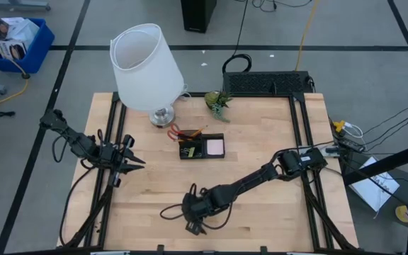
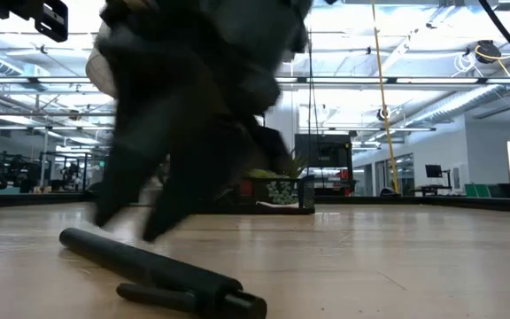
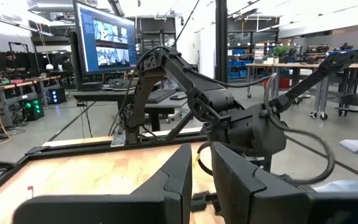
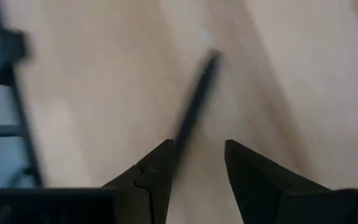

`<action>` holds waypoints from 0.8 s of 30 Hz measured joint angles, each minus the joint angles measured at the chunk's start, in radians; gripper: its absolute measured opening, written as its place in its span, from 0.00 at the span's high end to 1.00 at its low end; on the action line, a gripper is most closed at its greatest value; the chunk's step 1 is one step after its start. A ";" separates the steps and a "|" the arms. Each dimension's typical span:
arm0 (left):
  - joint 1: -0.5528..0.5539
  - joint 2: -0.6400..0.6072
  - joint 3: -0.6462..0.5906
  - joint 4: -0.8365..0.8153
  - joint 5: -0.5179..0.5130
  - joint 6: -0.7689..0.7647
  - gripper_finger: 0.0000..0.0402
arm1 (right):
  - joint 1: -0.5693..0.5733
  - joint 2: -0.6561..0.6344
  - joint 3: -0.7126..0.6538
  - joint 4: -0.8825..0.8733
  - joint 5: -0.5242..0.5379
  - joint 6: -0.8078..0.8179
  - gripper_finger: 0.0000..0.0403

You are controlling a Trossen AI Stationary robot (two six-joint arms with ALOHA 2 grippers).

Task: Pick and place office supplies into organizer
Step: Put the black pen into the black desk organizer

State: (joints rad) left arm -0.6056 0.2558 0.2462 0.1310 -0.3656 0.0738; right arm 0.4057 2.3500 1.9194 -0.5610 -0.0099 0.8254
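Black pen [image 2: 162, 273] lies flat on the table's [image 1: 261, 149] near edge, under the right gripper [image 4: 197, 155], fingers apart, empty. Best centre both fingers astride the barrel before closing. Left gripper [image 1: 134, 161] waits at the left edge, nearly closed.

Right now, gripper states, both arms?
Left gripper: nearly shut, empty, waiting at table's left edge.
Right gripper: open, empty, above black pen.

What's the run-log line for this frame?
right gripper: jaws open, over black pen on table, near edge | left gripper: waiting, left side | organizer: mid-table, holds supplies | pen not yet gripped
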 joint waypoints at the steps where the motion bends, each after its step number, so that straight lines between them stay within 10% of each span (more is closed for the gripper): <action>1: 0.000 0.000 0.000 0.000 0.000 0.000 0.83 | 0.001 0.001 0.000 0.034 -0.015 -0.001 0.65; 24: 0.000 0.000 0.000 0.000 0.000 0.000 0.83 | 0.020 0.032 0.000 0.074 -0.054 0.028 0.67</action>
State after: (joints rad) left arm -0.6056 0.2562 0.2462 0.1310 -0.3656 0.0738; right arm 0.4262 2.3817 1.9198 -0.4873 -0.0643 0.8535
